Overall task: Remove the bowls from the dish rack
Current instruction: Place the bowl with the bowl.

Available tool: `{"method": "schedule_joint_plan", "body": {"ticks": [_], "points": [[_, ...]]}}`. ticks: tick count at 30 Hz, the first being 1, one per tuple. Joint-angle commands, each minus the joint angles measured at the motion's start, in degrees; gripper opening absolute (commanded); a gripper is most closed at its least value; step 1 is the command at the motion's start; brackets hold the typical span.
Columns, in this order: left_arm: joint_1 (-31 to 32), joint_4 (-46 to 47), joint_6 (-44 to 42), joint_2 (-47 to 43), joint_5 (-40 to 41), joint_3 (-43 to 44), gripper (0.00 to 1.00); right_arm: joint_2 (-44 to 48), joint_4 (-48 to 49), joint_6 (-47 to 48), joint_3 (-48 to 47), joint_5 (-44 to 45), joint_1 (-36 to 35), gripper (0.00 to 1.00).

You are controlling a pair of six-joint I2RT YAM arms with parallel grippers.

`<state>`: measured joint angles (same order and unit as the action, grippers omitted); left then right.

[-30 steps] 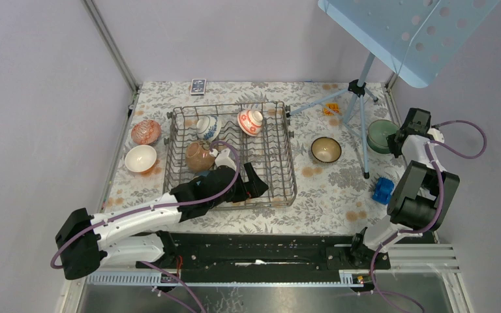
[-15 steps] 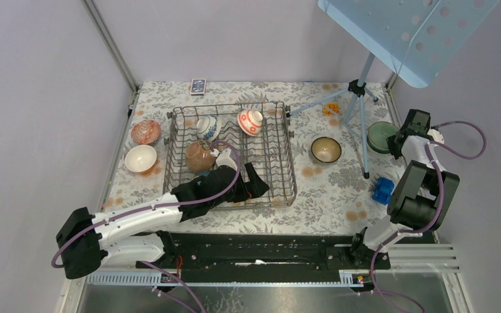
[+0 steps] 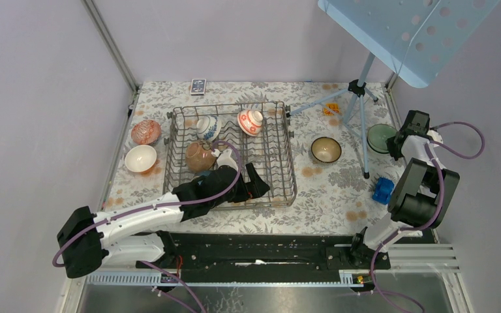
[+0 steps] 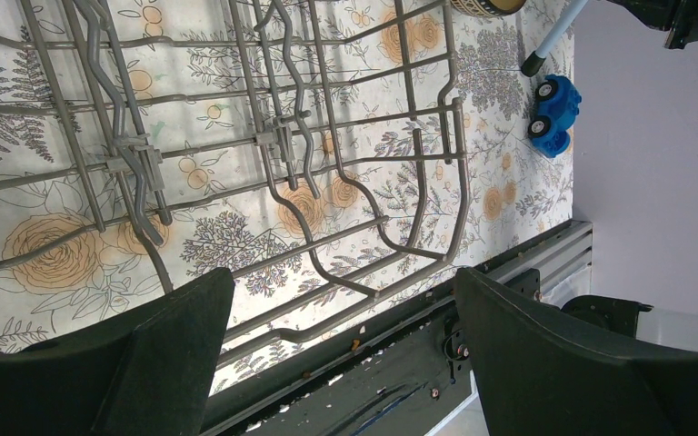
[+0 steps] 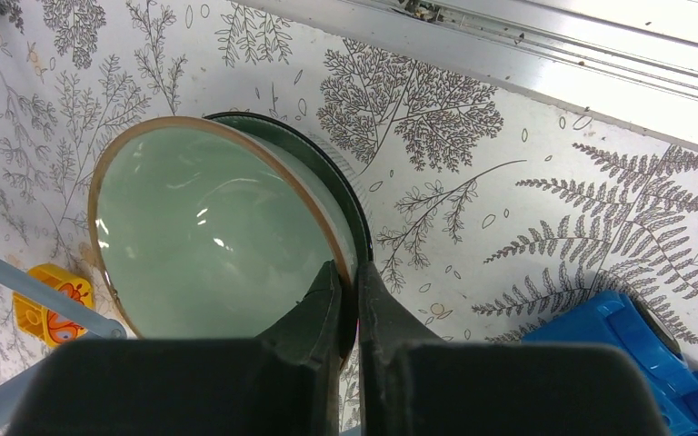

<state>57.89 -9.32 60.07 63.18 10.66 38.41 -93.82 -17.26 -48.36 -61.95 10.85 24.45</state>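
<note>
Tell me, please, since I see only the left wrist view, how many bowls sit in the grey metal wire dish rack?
Observer: At least four: a brown bowl, a blue-and-white bowl, a red-and-white bowl and a mostly hidden blue one lie in the grey metal wire dish rack.
Operator: Thank you. What is the right tool doing?
Observer: The right tool is shut on the rim of a pale green glazed bowl, at the right edge of the flower-patterned table.
Operator: Are any bowls out on the left side?
Observer: Yes, a red patterned bowl and a white bowl stand on the table left of the rack.
</note>
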Motion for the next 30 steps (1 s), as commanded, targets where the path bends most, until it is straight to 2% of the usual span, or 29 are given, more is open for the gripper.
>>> {"method": "schedule_joint_plan", "body": {"ticks": [1,4,14,19,21,24,30], "points": [[-0.1,2.6,0.4,0.2,-0.5,-0.1,0.96,0.7,3.6,0.0,-0.6,-0.5,0.3,0.12],[0.0,2.6,0.3,-0.1,-0.5,-0.2,0.96,0.7,3.2,0.1,-0.7,-0.6,0.3,0.19],[0.0,2.7,0.1,-0.8,-0.6,-0.4,0.96,1.8,1.3,0.6,-1.7,-0.2,0.3,0.29],[-0.1,3.0,-0.3,-1.6,-0.7,-0.7,0.96,3.1,-1.3,1.4,-3.4,0.4,0.3,0.43],[-0.1,3.2,-0.5,-1.9,-0.6,-0.9,0.96,3.6,-2.4,1.9,-4.1,0.8,0.3,0.45],[-0.1,3.6,-0.6,-2.8,-0.8,-1.3,0.96,4.7,-3.5,2.2,-4.2,1.4,0.3,0.45],[0.0,3.8,-1.1,-3.7,-0.7,-1.7,0.96,5.6,-3.4,2.9,-2.5,1.1,0.3,0.38]]}}
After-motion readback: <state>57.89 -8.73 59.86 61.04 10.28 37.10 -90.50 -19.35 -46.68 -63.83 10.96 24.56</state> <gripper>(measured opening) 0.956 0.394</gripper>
